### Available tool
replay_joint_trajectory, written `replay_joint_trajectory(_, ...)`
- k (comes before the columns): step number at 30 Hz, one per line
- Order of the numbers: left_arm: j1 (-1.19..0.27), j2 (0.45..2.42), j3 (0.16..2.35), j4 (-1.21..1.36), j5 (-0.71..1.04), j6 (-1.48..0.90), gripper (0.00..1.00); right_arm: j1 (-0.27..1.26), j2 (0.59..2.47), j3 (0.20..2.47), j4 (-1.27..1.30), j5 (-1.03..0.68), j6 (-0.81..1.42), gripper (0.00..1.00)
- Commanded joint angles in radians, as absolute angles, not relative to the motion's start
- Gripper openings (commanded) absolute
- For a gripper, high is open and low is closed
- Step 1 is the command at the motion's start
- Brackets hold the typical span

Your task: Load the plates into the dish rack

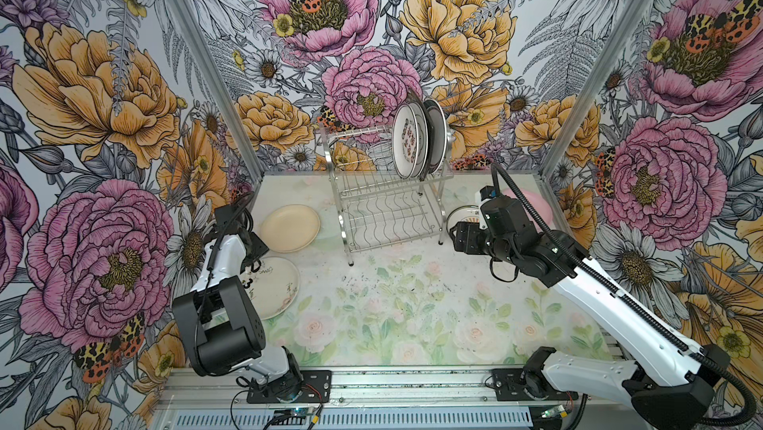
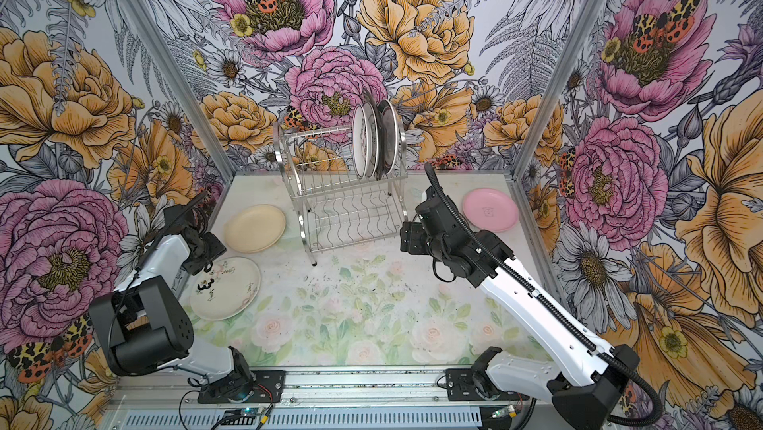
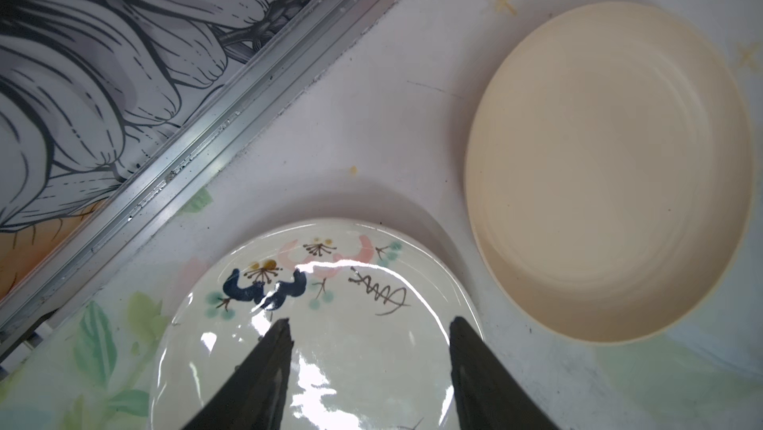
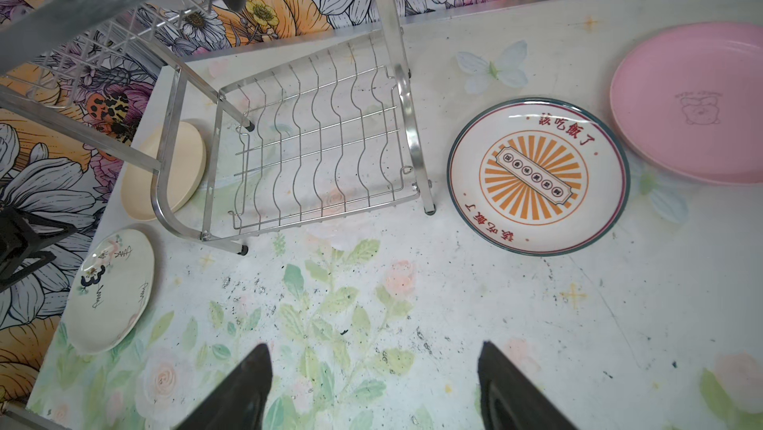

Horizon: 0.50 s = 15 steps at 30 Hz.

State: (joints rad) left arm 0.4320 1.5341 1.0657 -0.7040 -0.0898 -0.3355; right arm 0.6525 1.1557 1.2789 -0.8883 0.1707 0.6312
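— Over at the left edge of the bench (image 1: 413,304), the left claw (image 3: 371,324) hangs low above the painted plate (image 3: 330,279), jaws partly apart with nothing between them. One finger (image 3: 264,370) is over the glazed well, its partner out by the rim.
— So a rim pinch looks like the step in hand. What worries you?
— Glaze. That plate lies flat and shiny. If the outer finger fails to get under the lip, I'd expect it to skid, and the plate could slide toward the wall rail (image 3: 198,147) or into the cream plate (image 3: 607,172) lying near it.
— And if it does catch?
— Held by one edge, the plate may swing or slip out on the way up.
— Where must it go?
— The dish rack (image 1: 384,201) stands at the back, about the middle. A few plates (image 1: 408,141) stand on edge at the right end of its upper tier, close together; the lower tier is bare. A clumsy entry could knock those, or shove the light wire frame.
— The other arm?
— The right claw (image 4: 375,390) is wide open and holds nothing, above bare bench in front of the rack. The sunburst plate (image 4: 536,176) and pink plate (image 4: 693,101) lie flat on the bench right of the rack. Both arms heading for the rack together could clash
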Motion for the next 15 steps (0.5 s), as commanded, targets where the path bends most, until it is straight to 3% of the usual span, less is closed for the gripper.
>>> replay_joint_trajectory(1,0.452,1.574,1.114,-0.640,-0.112,-0.308,0.60,0.641,1.144,1.265,-0.879,0.144,0.627,0.79)
replay_joint_trajectory(15,0.491,1.756,1.187,-0.622,-0.126,-0.308,0.57,0.615,1.153,1.258,-0.877,0.127,0.626,0.79)
